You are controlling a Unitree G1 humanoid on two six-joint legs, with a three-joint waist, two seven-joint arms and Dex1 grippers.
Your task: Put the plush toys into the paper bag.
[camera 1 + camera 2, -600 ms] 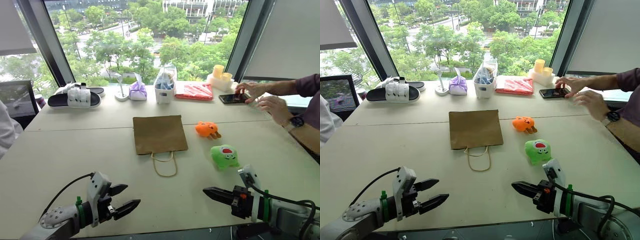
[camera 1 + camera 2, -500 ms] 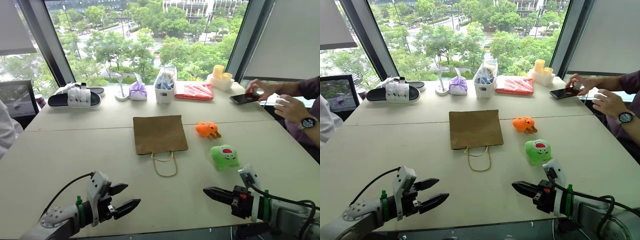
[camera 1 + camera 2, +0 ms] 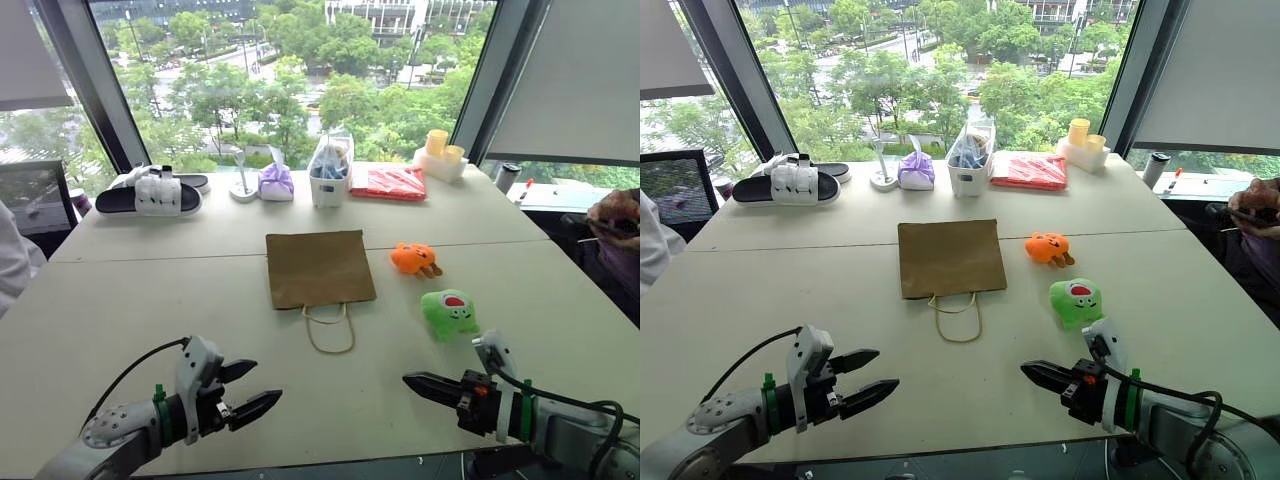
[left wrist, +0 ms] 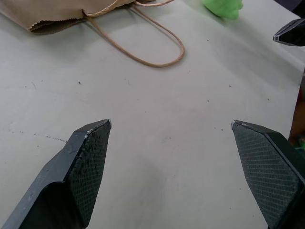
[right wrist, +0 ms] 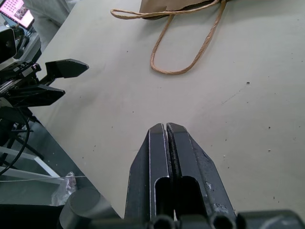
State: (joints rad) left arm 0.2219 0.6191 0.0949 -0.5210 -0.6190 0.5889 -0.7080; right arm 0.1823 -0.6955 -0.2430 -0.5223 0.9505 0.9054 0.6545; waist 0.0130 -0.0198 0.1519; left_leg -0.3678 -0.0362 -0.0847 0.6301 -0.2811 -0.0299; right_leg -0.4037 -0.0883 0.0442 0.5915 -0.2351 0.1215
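A pale table (image 3: 130,290) stands before tall windows onto green trees; along its far edge sit a black-and-white sandal (image 3: 152,193), a purple cloth bundle (image 3: 276,182) and a red packet (image 3: 388,182). The paper bag (image 3: 318,267) lies flat at mid-table, handles toward the robot. The orange plush toy (image 3: 414,258) is at its 3 o'clock, the green plush toy (image 3: 449,312) at 4 o'clock. The left gripper (image 3: 252,392), fingers spread wide and empty, sits at the bag's 7 o'clock; the right gripper (image 3: 412,381), fingers pressed together, lies just short of the green toy.
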